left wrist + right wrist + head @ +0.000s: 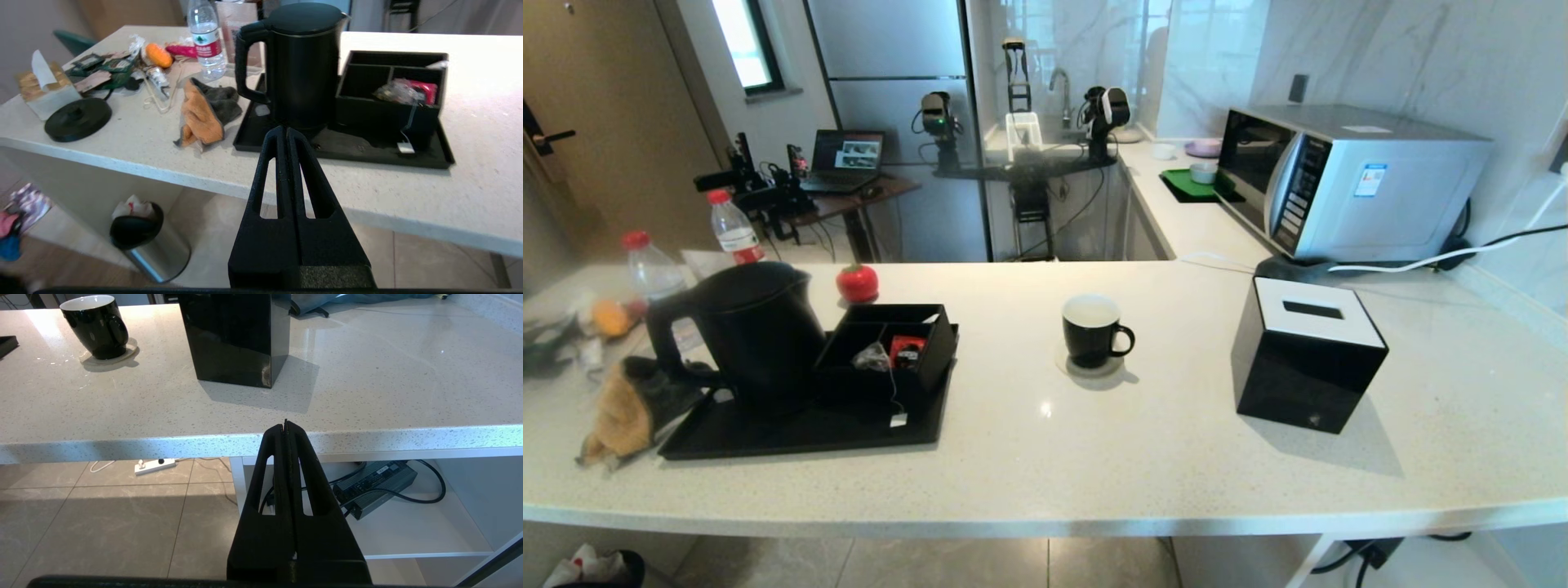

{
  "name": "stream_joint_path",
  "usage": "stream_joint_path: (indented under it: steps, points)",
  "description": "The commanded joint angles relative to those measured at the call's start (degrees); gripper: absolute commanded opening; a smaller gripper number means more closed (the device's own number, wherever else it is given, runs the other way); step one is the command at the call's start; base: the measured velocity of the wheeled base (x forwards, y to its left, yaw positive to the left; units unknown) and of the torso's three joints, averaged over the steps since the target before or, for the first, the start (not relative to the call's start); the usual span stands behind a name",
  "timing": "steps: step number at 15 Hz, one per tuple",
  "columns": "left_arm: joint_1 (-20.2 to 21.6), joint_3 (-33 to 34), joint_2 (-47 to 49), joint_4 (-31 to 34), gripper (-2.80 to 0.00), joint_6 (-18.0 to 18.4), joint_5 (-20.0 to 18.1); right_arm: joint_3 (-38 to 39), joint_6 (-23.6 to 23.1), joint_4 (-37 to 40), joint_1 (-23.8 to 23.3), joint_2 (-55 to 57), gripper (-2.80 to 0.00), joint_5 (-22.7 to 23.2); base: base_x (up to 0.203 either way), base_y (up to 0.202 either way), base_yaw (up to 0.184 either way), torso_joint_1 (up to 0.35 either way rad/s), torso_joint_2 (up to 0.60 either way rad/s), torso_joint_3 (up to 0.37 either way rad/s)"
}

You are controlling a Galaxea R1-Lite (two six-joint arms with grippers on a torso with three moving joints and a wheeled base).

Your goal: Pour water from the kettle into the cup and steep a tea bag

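Kettle (756,327) on black tray (800,433), pale speckled kitchen counter (1094,441), microwave (1347,184) behind.

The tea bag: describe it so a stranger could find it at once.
On the black tray left of the cup, beside the kettle, sits a black compartment box. The tea bag lies in its front compartment. Unlike the red packet beside it, it is a greyish translucent pouch, its white string and tag hanging over the box front.

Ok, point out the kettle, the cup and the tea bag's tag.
kettle (760,335): head view, middle of its black body.
cup (1091,336): head view, its black outer wall.
tea bag's tag (405,147): left wrist view, the white square on the tray.
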State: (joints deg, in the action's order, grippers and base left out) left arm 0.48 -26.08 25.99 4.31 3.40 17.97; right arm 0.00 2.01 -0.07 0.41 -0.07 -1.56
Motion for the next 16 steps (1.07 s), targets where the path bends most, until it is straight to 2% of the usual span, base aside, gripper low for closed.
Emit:
stream_joint_path:
  steps: [1,6,11,12,16]
  points:
    - [0.75,-2.39,12.15,-2.76,-2.80,-0.07,1.40,0.00,0.01,-0.01,0.02,0.07,-2.80,-0.02,0.000,0.000,0.000,0.000,0.00,0.000]
    - [9.30,-2.38,30.95,-17.90,-2.80,-0.05,3.06,0.00,0.01,-0.01,0.02,0.07,-2.80,-0.02,0.000,0.000,0.000,0.000,0.00,0.000]
    - [16.74,5.37,42.93,-31.64,-2.80,0.62,3.29,0.00,0.01,-0.01,0.02,0.07,-2.80,-0.02,0.000,0.000,0.000,0.000,0.00,0.000]
    - [17.46,7.61,44.63,-34.94,0.00,0.64,3.30,0.00,0.01,-0.01,0.02,0.07,-2.80,-0.02,0.000,0.000,0.000,0.000,0.00,0.000]
    - [20.04,11.07,52.65,-44.22,0.00,0.60,3.26,0.00,0.01,-0.04,0.02,0.07,-2.80,-0.02,0.000,0.000,0.000,0.000,0.00,0.000]
